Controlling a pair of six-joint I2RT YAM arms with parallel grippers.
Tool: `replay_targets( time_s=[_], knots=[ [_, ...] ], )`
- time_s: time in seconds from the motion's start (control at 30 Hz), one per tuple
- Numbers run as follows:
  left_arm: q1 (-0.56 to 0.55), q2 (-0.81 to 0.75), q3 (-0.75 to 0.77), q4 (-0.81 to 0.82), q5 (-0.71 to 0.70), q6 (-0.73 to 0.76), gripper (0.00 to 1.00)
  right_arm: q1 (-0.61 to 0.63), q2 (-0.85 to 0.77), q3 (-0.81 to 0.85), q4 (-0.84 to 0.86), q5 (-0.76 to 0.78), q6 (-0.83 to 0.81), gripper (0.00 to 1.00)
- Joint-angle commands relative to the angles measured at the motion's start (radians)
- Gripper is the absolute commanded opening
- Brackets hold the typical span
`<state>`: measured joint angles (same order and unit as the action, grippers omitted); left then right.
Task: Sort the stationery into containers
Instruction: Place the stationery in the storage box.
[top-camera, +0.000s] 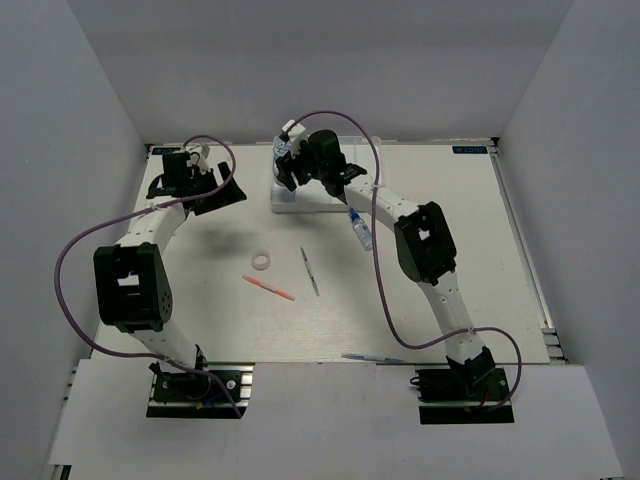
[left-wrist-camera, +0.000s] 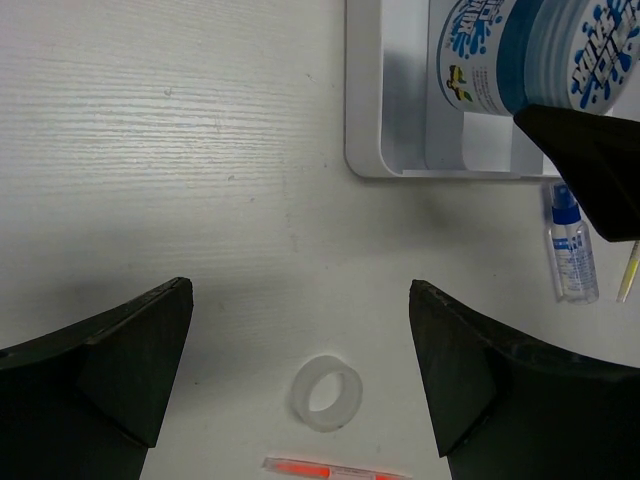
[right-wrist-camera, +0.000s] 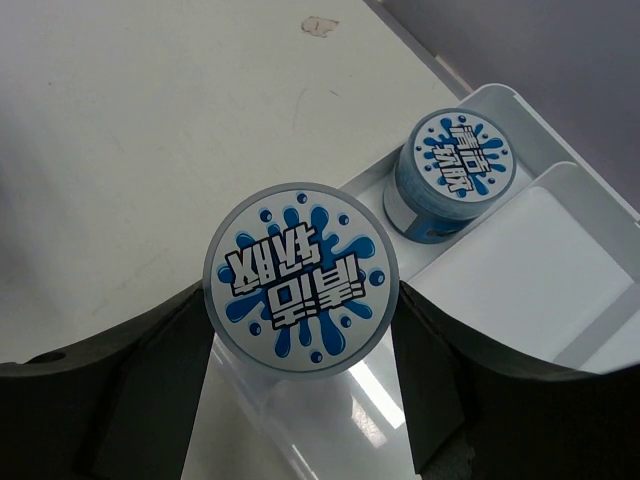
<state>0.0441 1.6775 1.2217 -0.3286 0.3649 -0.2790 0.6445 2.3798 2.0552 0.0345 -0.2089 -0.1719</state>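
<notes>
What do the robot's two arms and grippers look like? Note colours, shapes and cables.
Both arms look alike. The left arm and right arm have white tubular links joined by boxy black joint housings, on black bases. A thin purple cable loops loosely along each. The left gripper and right gripper each carry two broad, matte black, wedge-shaped fingers.

A white table (top-camera: 480, 250) sits between 3 plain grey walls (top-camera: 300, 60). A metal rail (top-camera: 530, 280) lines its right edge. A small brownish stain (right-wrist-camera: 320, 25) marks its surface.
</notes>
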Motion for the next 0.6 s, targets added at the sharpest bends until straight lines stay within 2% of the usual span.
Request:
replay_targets(
  time_s=[0.0,0.57],
  knots=[
    [0.007,-0.052,0.012,0.016,0.026,0.0,0.98,0.001,0.013,0.059,0.128,0.06,-0.023,0.0],
    [0.007,-0.032,0.01,0.022,0.026,0.006,0.98,0.01,0.073,0.108,0.159,0.057,-0.011,0.0]
  ],
)
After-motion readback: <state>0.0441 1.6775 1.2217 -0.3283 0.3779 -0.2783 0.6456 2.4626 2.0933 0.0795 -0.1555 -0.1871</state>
